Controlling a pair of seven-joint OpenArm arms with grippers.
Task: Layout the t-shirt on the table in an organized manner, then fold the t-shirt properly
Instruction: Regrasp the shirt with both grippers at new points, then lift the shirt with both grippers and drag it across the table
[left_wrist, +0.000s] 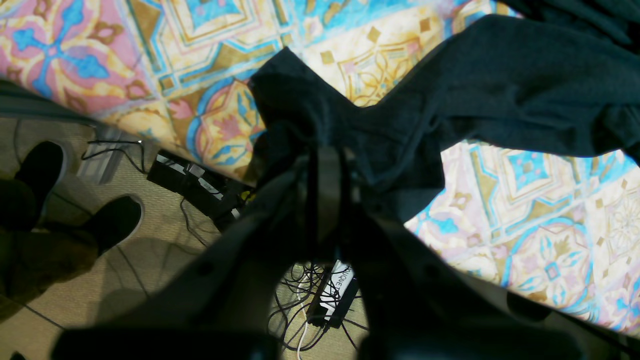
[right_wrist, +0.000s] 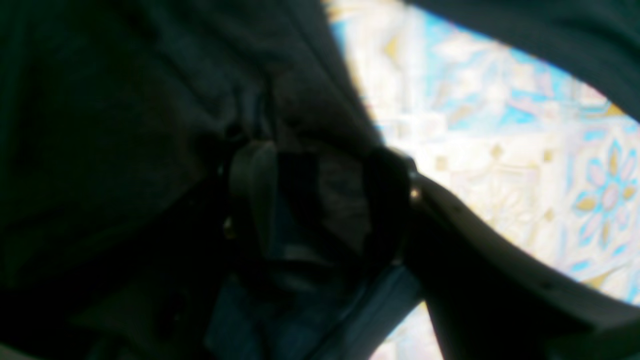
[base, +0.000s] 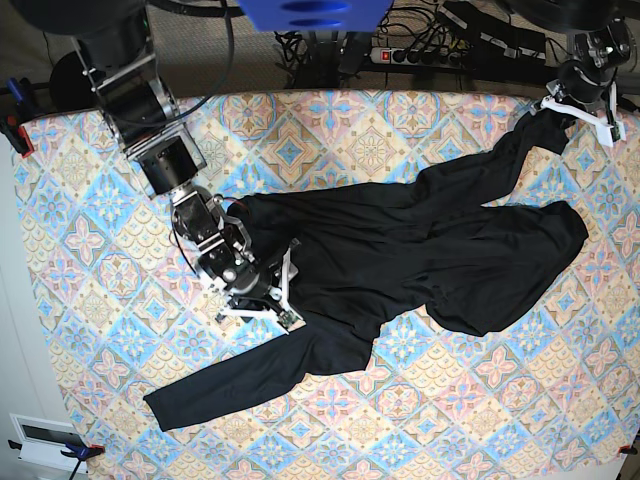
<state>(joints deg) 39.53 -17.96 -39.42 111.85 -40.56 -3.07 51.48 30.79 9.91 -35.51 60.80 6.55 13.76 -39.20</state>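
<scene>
The black t-shirt (base: 400, 240) lies crumpled across the middle of the patterned table (base: 100, 260), one long sleeve trailing to the front left and another stretched to the far right corner. My left gripper (base: 548, 110) is shut on that far sleeve end at the table's edge. In the left wrist view the fingers (left_wrist: 325, 150) pinch bunched t-shirt fabric (left_wrist: 500, 90) over the table (left_wrist: 200, 75). My right gripper (base: 285, 290) sits on the shirt's left side. In the right wrist view its jaws (right_wrist: 320, 195) stand apart with dark t-shirt cloth (right_wrist: 100, 125) between them.
A power strip and cables (base: 420, 50) lie past the far edge. Below the left gripper are the floor, a black box with wires (left_wrist: 330, 295) and a person's shoes (left_wrist: 115, 220). Clamps (base: 12, 130) hold the tablecloth at the left corners.
</scene>
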